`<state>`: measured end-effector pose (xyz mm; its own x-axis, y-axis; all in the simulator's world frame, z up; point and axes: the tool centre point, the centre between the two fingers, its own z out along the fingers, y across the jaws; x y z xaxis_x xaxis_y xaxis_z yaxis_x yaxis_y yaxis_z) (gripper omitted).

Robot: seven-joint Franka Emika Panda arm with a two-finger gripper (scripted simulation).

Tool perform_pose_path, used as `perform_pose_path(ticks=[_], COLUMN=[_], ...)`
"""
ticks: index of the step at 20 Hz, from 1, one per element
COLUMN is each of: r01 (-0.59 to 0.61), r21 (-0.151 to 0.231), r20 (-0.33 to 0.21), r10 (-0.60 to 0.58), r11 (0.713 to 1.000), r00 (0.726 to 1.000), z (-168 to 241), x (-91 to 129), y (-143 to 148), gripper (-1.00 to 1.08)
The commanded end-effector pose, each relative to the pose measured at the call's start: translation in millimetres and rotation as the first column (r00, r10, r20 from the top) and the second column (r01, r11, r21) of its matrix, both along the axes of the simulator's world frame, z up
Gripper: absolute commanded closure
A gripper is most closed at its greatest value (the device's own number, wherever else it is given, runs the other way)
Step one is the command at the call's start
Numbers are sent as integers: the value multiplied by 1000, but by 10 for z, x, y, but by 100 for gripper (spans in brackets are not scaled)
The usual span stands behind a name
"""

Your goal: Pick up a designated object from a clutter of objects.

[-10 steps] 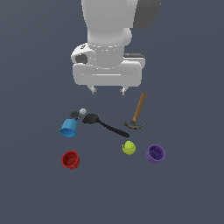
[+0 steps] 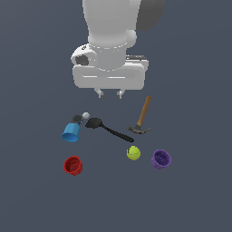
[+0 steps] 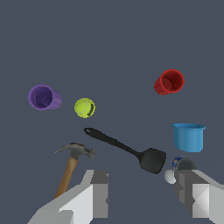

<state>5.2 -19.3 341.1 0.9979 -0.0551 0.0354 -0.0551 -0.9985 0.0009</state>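
The purple cup (image 2: 161,159) stands at the exterior view's right of the clutter, beside the yellow-green ball (image 2: 133,152); it also shows in the wrist view, purple cup (image 3: 44,97). My gripper (image 2: 109,94) hangs open high above the clutter, behind the black spatula (image 2: 108,129) and well away from the purple cup. Nothing sits between its fingers (image 3: 99,197).
A blue cup (image 2: 71,132) and a red cup (image 2: 73,165) stand at the exterior view's left. A tiny white ball (image 2: 85,115) lies by the spatula's blade with a dark round item next to it. A wooden-handled hammer (image 2: 142,117) lies behind the purple cup.
The arm has shifted a little, and its fingertips now sit slightly closer together. The objects have not moved.
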Motion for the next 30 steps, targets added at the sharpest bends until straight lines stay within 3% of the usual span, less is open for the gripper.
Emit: perform_pose_path(ticks=[1,10,18,24,30], r01=[1,60,192,342,496], r21=[0,33,99,159,198], r20=[0,-3,-26,-73,-141], r10=[-1,-59,-191,-334,-477], r11=[1000,998,976,926,845], r00=[1000,998,981,940,868], z=[-5,-187,-609,-1100,-1633], x=[5,152,428,656,809], y=[4,179,566,984,1399], gripper=[-20,-20,-20,-20,-20])
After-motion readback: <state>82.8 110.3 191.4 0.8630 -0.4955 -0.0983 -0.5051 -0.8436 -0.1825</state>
